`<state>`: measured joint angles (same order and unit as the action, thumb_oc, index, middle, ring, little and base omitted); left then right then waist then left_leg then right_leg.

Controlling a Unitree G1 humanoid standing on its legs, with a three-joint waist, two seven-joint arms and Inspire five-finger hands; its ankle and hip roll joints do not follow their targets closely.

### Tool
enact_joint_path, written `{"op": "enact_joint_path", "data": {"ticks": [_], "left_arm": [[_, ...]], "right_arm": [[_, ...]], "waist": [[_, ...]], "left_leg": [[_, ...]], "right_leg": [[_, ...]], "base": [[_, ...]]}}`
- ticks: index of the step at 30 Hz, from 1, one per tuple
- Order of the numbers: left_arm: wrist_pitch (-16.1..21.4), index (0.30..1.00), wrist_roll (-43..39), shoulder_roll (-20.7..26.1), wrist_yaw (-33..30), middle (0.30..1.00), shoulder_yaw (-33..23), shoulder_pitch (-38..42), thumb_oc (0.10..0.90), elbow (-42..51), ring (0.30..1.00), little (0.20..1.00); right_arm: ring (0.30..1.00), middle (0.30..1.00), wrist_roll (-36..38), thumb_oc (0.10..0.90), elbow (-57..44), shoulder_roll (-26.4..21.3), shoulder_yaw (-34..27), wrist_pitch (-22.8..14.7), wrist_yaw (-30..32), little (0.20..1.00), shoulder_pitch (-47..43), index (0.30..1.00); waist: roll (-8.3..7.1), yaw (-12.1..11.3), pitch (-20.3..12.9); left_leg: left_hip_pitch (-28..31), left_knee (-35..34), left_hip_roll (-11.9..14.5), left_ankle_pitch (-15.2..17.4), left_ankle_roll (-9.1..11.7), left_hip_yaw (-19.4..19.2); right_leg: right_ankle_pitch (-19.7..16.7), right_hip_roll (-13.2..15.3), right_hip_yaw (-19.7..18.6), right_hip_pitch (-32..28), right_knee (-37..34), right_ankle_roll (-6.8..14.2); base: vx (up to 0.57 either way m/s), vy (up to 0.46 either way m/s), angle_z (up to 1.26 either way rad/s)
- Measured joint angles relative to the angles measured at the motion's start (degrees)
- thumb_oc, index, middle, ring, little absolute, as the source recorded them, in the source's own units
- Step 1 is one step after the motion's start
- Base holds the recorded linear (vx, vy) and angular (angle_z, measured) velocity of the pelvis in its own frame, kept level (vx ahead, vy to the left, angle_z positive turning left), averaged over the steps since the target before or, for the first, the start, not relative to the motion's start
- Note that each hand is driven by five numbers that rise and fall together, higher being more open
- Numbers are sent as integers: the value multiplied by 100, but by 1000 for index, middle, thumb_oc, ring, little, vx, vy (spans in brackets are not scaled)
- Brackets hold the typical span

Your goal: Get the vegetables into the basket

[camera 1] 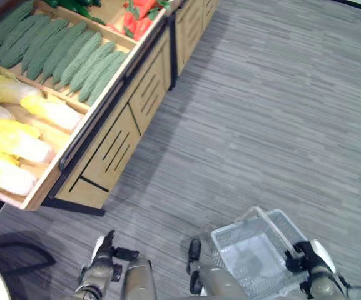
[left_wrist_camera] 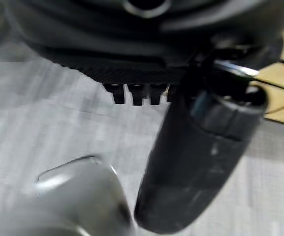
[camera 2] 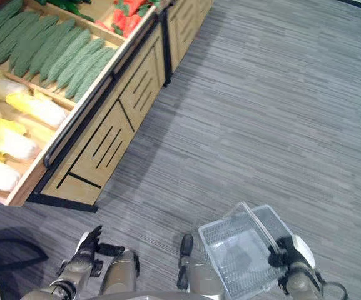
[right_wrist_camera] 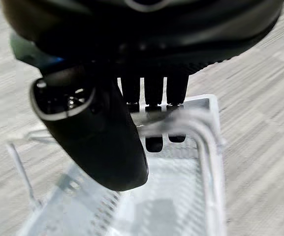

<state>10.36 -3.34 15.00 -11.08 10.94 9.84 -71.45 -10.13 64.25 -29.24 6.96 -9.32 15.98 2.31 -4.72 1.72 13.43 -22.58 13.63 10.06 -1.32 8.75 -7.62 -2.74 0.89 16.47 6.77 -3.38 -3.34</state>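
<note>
Fingers of the right hand (camera 1: 306,251) curl round the basket (camera 1: 255,250) handle; left hand (camera 1: 102,252) open, arm partly cropped.

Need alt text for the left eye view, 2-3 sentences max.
The right robot hand grips the handle of an empty clear plastic basket held low over grey striped flooring. The left robot hand hangs open at lower left. At upper left, a wooden produce stand holds green bitter gourds, yellow-white cabbages and red vegetables.
</note>
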Motion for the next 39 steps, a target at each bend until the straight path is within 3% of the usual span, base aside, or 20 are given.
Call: {"op": "enact_joint_path", "data": {"ticks": [3, 5, 7, 8, 9, 11, 14, 18, 21, 25, 26, 27, 29, 31, 34, 35, 36, 37, 38, 39], "left_arm": [[-8, 1000, 2, -53, -10, 1000, 22, 53, 900, -25, 1000, 1000], [-33, 1000, -2, -61, -9, 1000, -32, 55, 900, -49, 1000, 1000], [-57, 1000, 4, -142, -1, 1000, -39, 10, 900, -95, 1000, 1000], [-93, 1000, 7, -203, 4, 1000, -38, 12, 900, -173, 1000, 1000], [-112, 1000, 9, -219, 6, 1000, -35, 23, 900, -194, 1000, 1000], [-124, 1000, 11, -174, 4, 1000, -33, 56, 900, -132, 1000, 1000], [-131, 1000, 10, 55, -1, 1000, 64, 61, 900, -31, 1000, 1000], [-105, 1000, 7, 497, -34, 1000, 79, 124, 900, -23, 1000, 1000], [-125, 1000, 7, 631, -39, 1000, 65, 183, 900, -37, 1000, 1000], [-134, 1000, 4, 598, -17, 1000, 73, 37, 900, -61, 1000, 1000], [-144, 1000, -1, 528, -5, 1000, 81, 36, 900, -98, 1000, 1000], [-148, 1000, -4, 467, -9, 1000, 62, 27, 900, -138, 1000, 1000], [-125, 1000, -8, 419, -13, 1000, 76, -2, 900, -126, 1000, 1000], [-124, 1000, -12, 348, -7, 1000, 67, 48, 900, -210, 1000, 1000], [-128, 1000, -16, 273, -18, 1000, -52, 96, 900, -554, 1000, 1000], [-128, 1000, -16, 272, -20, 1000, -55, 96, 900, -562, 1000, 1000], [-126, 1000, -19, 262, -22, 1000, -85, 62, 900, -583, 1000, 1000], [-124, 1000, -27, 263, -23, 1000, -89, 38, 900, -585, 1000, 1000], [-104, 1000, -45, 236, -21, 1000, -88, -28, 900, -556, 1000, 1000], [-52, 1000, -147, 191, -31, 1000, -125, -215, 900, -494, 1000, 1000]], "right_arm": [[300, 300, 57, 400, -8, 61, 17, -14, 65, 300, 14, 300], [300, 300, 108, 400, 77, 131, 106, 1, 65, 300, -176, 300], [300, 300, 108, 400, 82, 127, 203, 20, 77, 300, -263, 300], [300, 300, 109, 400, 58, 114, 171, 0, 106, 300, -190, 300], [300, 300, 109, 400, 15, 111, 153, -26, 127, 300, -149, 300], [300, 300, 106, 400, -18, 111, 131, 1, 124, 300, -113, 300], [300, 300, 101, 400, -94, 156, 130, 5, 118, 300, -128, 300], [300, 300, 99, 400, -173, 188, 131, -89, 123, 300, -420, 300], [300, 300, 96, 400, -207, 206, 156, -95, 115, 300, -626, 300], [300, 300, 96, 400, -210, 280, 368, -158, 102, 300, -814, 300], [300, 300, 97, 400, -262, 280, 352, -173, 169, 300, -854, 300], [300, 300, 98, 400, -283, 265, 337, -178, 210, 300, -843, 300], [300, 300, 96, 400, -275, 272, 374, -171, 191, 300, -833, 300], [300, 300, 95, 400, -263, 269, 482, -161, 183, 300, -853, 300], [300, 300, 97, 400, -67, 408, 591, -141, 123, 300, -801, 300], [300, 300, 97, 400, -57, 418, 591, -139, 123, 300, -784, 300], [300, 300, 100, 400, 49, 489, 590, -109, 118, 300, -612, 300], [300, 300, 101, 400, 140, 524, 585, -91, 122, 300, -540, 300], [300, 300, 102, 400, 305, 573, 581, -83, 100, 300, -404, 300], [300, 300, 124, 400, 827, 660, 460, 12, 62, 300, -329, 300]], "waist": [[240, -27, 18], [278, -85, 36], [249, -69, 52], [273, -48, 32], [282, -20, 24], [208, -9, 23], [199, -14, 25], [15, -202, 46], [-70, -285, 75], [-75, -330, 73], [-139, -269, 100], [-130, -176, 103], [-136, -248, 94], [-47, -143, 150], [-14, -29, 166], [-14, -22, 167], [14, 93, 192], [13, 127, 190], [-61, 77, 160], [-30, 67, 82]], "left_leg": [[-72, -1413, 38, -497, 27, -371], [-39, -1504, -67, -728, -133, -214], [318, -1455, -368, -857, -338, 52], [480, -1421, -449, -844, -371, -143], [528, -1400, -489, -918, -582, -265], [587, -1366, -777, -789, -1023, -394], [710, -1352, -929, -690, -1284, -381], [848, -1282, -1038, -380, -1346, -412], [892, -1319, -1095, -333, -1382, -439], [1105, -1337, -983, -160, -1466, -520], [1301, -1436, -1094, -52, -1563, -365], [1399, -1491, -1124, -89, -1588, -295], [1448, -1483, -1122, -29, -1579, -202], [1452, -1489, -1112, -32, -1521, 143], [1569, -1485, -1124, 66, -1314, 620], [1580, -1482, -1125, 74, -1301, 655], [1663, -1436, -1147, 114, -1200, 1143], [1711, -1419, -1147, 147, -1145, 1310], [1766, -1367, -1199, 176, -1040, 1510], [1990, -1420, -1052, 328, -821, 1896]], "right_leg": [[129, -322, -39, -153, -167, 148], [202, -447, -252, -266, -153, 153], [334, -370, -478, -569, -153, 246], [421, -317, -501, -702, -152, 244], [435, -266, -498, -783, -140, 218], [532, 33, -547, -694, 94, 255], [603, 243, -611, -543, 676, 451], [722, 413, -707, -499, 1023, 752], [724, 466, -703, -440, 1155, 794], [749, 534, -717, 289, 2925, 965], [742, 675, -896, 909, 4229, 1123], [1027, 714, -957, 1021, 4260, 1125], [1104, 745, -993, 1291, 3665, 1153], [964, 723, -1070, 1307, 2219, 1157], [78, 661, -1769, 1221, -66, 1153], [26, 669, -1810, 1223, -135, 1150], [-355, 636, -2118, 1254, -160, 1144], [-442, 616, -2197, 1191, -160, 1130], [-482, 604, -2209, 1108, 35, 1095], [-757, 561, -1882, 1029, 503, 872]], "base": [[341, 115, -20], [379, 204, -58], [325, 211, -53], [262, 197, -23], [289, 240, -1], [192, 161, 5], [136, 119, 13], [113, 99, -5], [82, 119, -8], [135, 117, -12], [190, 21, 42], [211, -37, 49], [222, -122, 36], [286, -208, 58], [289, -223, 73], [174, -151, 126], [203, -265, 130], [178, -297, 175], [180, -297, 178], [144, -336, 156]]}}
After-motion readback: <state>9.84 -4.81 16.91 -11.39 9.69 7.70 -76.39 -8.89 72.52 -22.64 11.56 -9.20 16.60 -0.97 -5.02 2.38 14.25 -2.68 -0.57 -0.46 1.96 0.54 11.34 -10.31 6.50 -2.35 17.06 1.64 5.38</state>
